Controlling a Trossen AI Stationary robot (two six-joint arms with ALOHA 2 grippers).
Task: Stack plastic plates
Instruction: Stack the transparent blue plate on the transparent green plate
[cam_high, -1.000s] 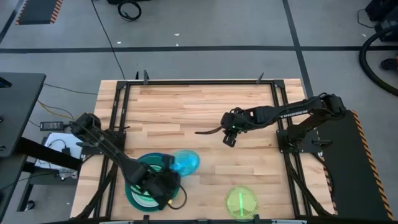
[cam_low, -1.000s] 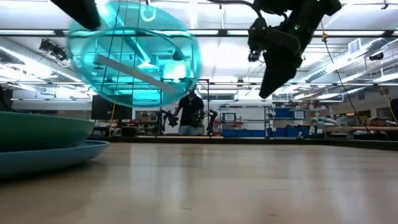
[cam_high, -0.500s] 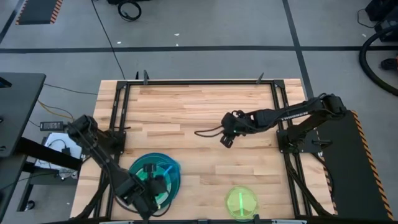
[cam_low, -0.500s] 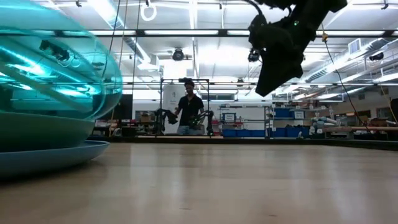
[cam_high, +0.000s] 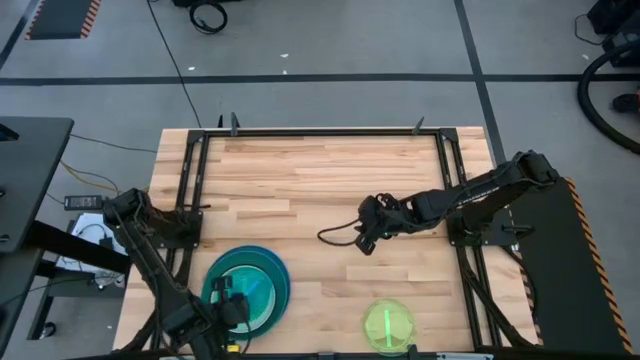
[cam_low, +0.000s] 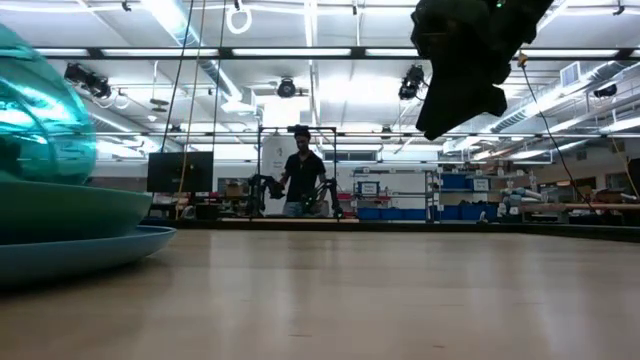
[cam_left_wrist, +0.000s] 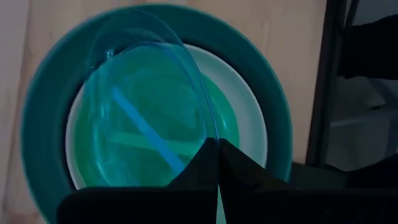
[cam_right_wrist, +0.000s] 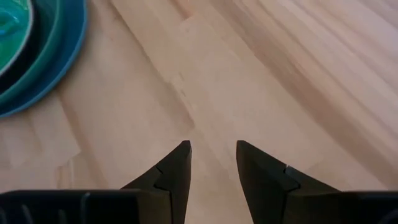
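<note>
While the left gripper (cam_left_wrist: 217, 163) stays pinched shut on the rim of a translucent cyan plate (cam_left_wrist: 152, 118), you see that plate held tilted over the stack (cam_high: 246, 292) at the near left of the desk (cam_high: 330, 180). The stack, from the bottom up, is a large blue plate (cam_low: 110, 250), a teal plate (cam_left_wrist: 43, 106) and a white plate (cam_left_wrist: 249, 118), with a translucent green plate already nested inside. A lime-green plate (cam_high: 387, 325) lies well apart at the near edge, toward the right. The right gripper (cam_right_wrist: 211, 163) hangs above bare wood near the desk's middle, its fingers parted and holding nothing.

Risks, as judged from this moment:
- The cyan plate is gripped only at one edge and sits at an angle. If you release it so, it may land on its rim and skid off the glossy plate beneath instead of nesting.
- A thin rim pinch on smooth plastic gives little purchase, so the plate may swing or slip in the gripper if the arm moves sharply.
- Pressing down off-centre could tip or shift the stack, which rests near the desk's edge.

Materials and shapes: every plate is round, shallow and smooth, with a raised rim. The cyan one is see-through and shows a straight bright streak across it. The larger plates are opaque and glossy. The desk is pale butcher-block wood in long strips, bounded by a dark metal frame (cam_high: 320, 131).
</note>
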